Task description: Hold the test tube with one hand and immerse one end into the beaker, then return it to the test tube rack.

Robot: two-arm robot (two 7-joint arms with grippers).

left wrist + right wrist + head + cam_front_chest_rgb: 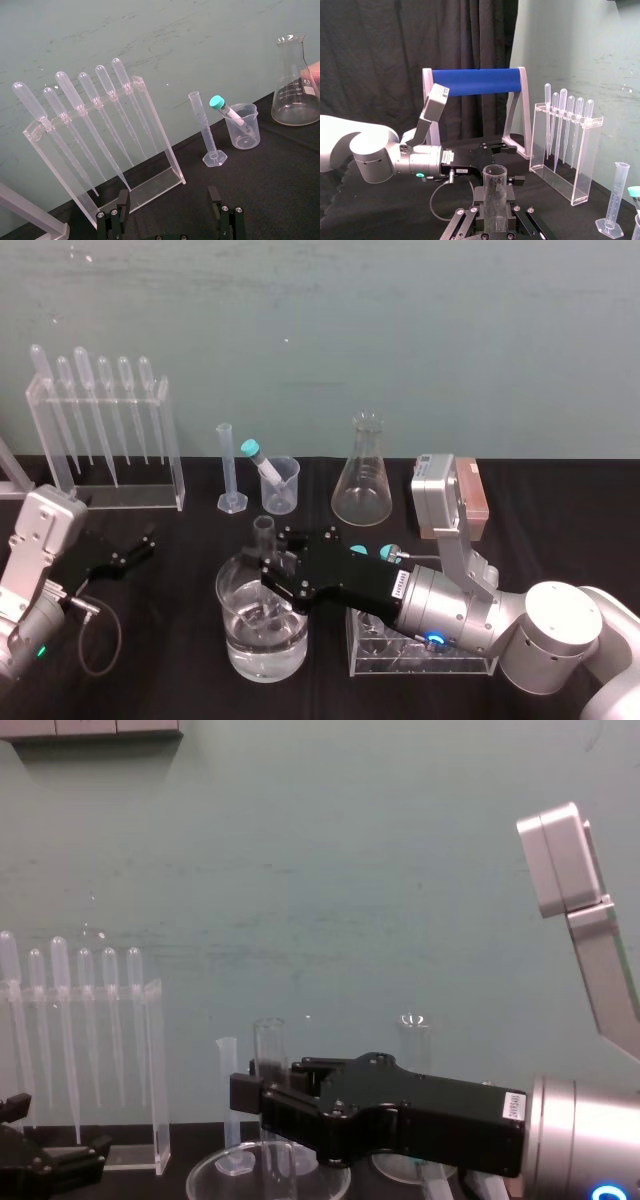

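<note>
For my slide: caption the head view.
The right tool holds the test tube upright, lower end inside the liquid-filled glass dish; left tool parked left.

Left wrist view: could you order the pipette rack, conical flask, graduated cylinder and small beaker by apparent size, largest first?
1. Pipette rack: largest, though it is nearest the camera, which flatters it.
2. Conical flask, partly cut off at the edge.
3-4. Graduated cylinder and small beaker: not ranked; the cylinder looks taller, the beaker wider.
</note>
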